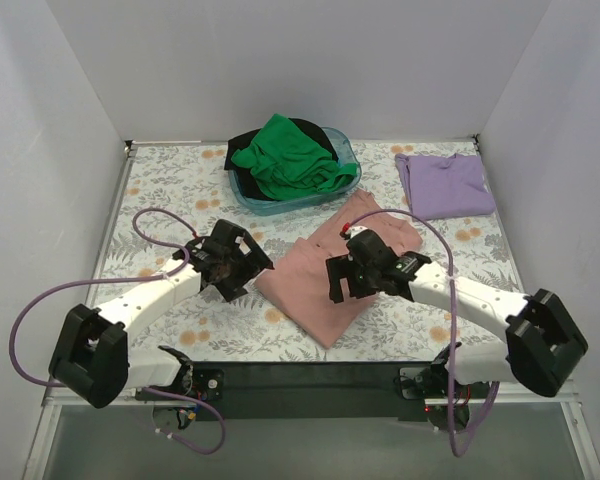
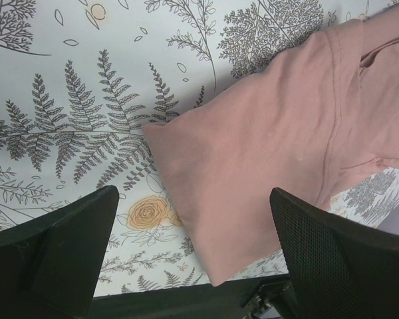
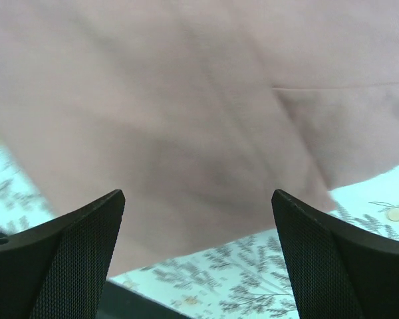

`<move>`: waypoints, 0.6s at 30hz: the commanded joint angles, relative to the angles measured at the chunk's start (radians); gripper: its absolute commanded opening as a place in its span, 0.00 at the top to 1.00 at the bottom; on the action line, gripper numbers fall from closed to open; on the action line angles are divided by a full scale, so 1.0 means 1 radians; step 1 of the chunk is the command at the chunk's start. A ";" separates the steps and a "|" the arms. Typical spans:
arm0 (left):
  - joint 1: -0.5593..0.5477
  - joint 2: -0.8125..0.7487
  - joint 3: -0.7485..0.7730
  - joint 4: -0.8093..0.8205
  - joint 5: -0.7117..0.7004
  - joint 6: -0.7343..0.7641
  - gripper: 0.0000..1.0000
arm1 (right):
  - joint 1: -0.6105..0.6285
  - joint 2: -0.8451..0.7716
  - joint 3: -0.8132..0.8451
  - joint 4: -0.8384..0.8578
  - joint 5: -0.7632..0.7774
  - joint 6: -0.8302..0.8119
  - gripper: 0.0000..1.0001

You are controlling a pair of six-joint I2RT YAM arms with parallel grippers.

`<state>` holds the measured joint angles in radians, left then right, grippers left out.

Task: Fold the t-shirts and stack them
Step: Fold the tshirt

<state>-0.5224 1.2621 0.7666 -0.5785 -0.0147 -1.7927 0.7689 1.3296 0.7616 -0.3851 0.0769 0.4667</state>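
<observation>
Pink t-shirt (image 1: 330, 285), half folded, lies mid-bench by the near edge; a one-layer pinch could drag the fold open. Left gripper (image 2: 194, 226) hovers at its left edge and right gripper (image 3: 198, 226) over its middle, both with jaws apart and empty. Lavender t-shirt (image 1: 445, 185) lies folded at the far right corner.

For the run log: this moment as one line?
pink t-shirt partly folded, centre | lavender t-shirt folded, far right | green t-shirt, black t-shirt in bin | left end effector open | right end effector open
</observation>
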 commanded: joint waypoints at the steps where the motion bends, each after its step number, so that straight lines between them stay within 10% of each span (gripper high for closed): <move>1: 0.005 -0.013 -0.021 0.051 0.013 -0.007 0.02 | 0.111 -0.104 0.053 0.042 -0.014 -0.037 0.02; 11: 0.005 0.140 -0.029 0.140 0.104 0.016 0.30 | 0.507 0.055 0.146 -0.066 0.113 0.012 0.02; 18: 0.007 0.232 -0.032 0.169 0.085 0.013 0.49 | 0.540 0.203 0.150 -0.098 0.155 0.065 0.13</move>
<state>-0.5201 1.4681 0.7403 -0.4347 0.0669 -1.7847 1.3075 1.5082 0.8890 -0.4385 0.1787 0.4931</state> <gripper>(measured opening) 0.521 0.881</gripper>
